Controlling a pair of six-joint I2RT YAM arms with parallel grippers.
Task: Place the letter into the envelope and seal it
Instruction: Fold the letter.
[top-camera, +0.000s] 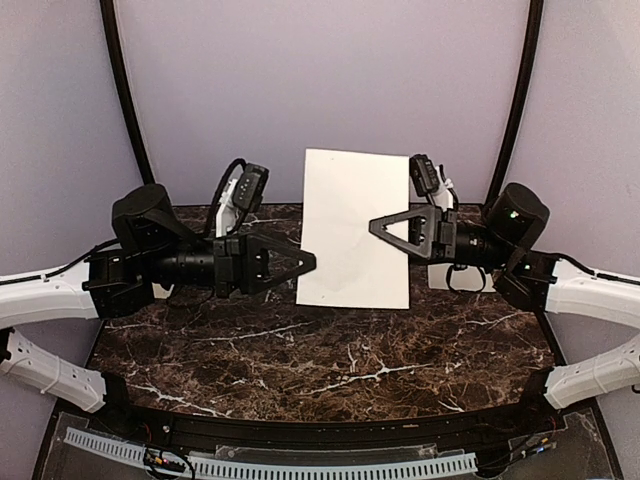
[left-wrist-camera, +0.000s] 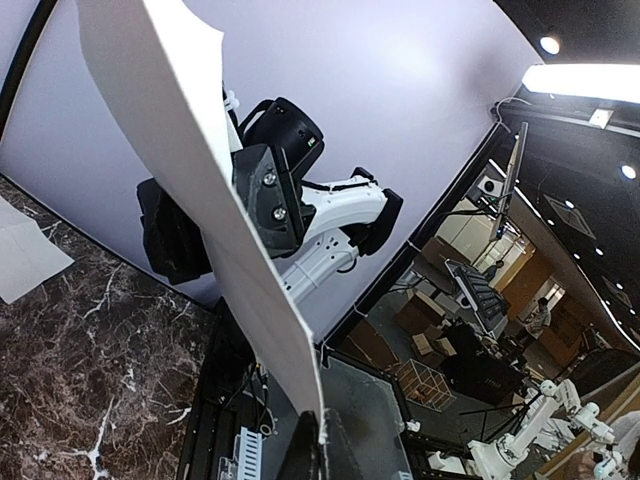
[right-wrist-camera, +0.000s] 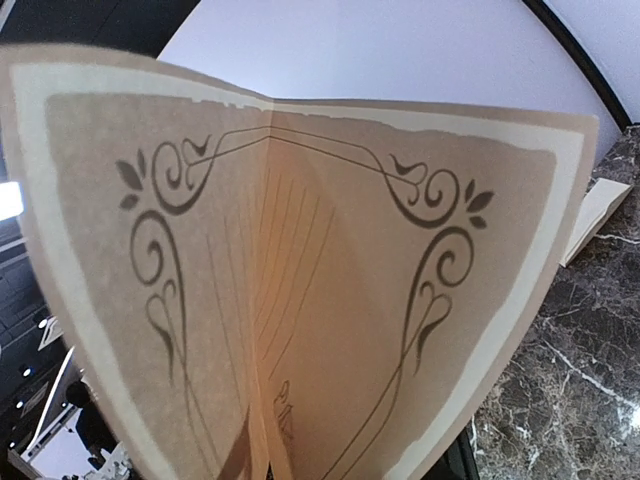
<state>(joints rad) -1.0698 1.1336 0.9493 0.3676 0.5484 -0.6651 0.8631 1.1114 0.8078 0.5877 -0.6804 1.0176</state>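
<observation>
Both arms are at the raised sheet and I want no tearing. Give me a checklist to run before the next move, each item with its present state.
1. Left gripper pinches the letter at its edge: ok.
2. Letter held clear of the table: ok.
3. Right gripper has hold of the letter: cannot tell, the views don't settle whether its jaws grip the paper.
4. Letter flat: not ok, it bends along a crease in the right wrist view.
5. Envelope flap open: cannot tell, only a corner shows.
</observation>
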